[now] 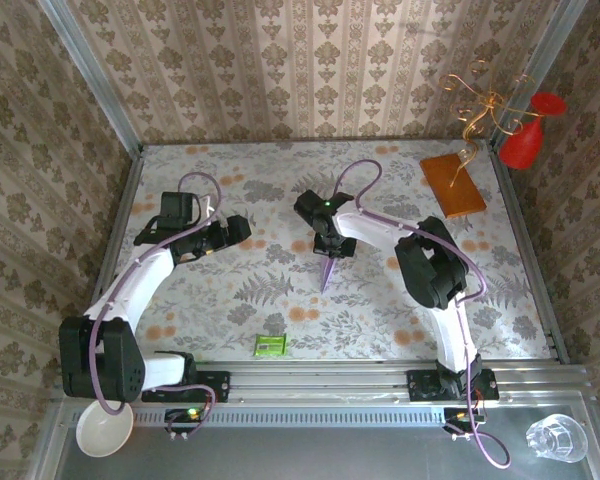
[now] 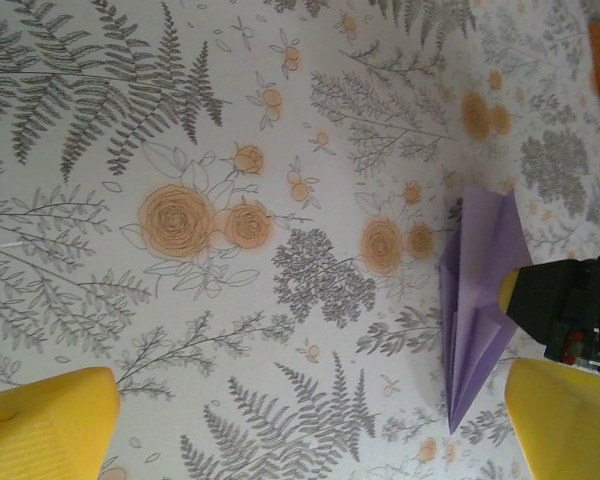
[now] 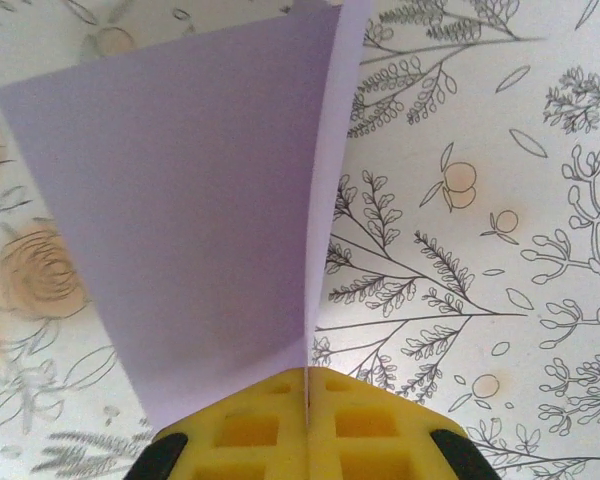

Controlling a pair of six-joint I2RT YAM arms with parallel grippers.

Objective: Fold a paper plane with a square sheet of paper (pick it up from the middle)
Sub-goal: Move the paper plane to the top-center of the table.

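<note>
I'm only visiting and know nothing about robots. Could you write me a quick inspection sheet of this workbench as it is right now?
Surface: table with a flat floral-print cover.
Job's things: paper plane, pale lavender, folded to a point, near the middle of the table.
Clutter: green packet by the front edge; orange-brown board at far right.
Grippers: left gripper open over bare table beside the plane; right gripper shut on the paper plane's fold.
Cables: purple cables loop along both arms, none across the plane.
Surroundings: patterned walls; red vase with gold wire in the far right corner; white bowl and glass on the front ledge.
</note>
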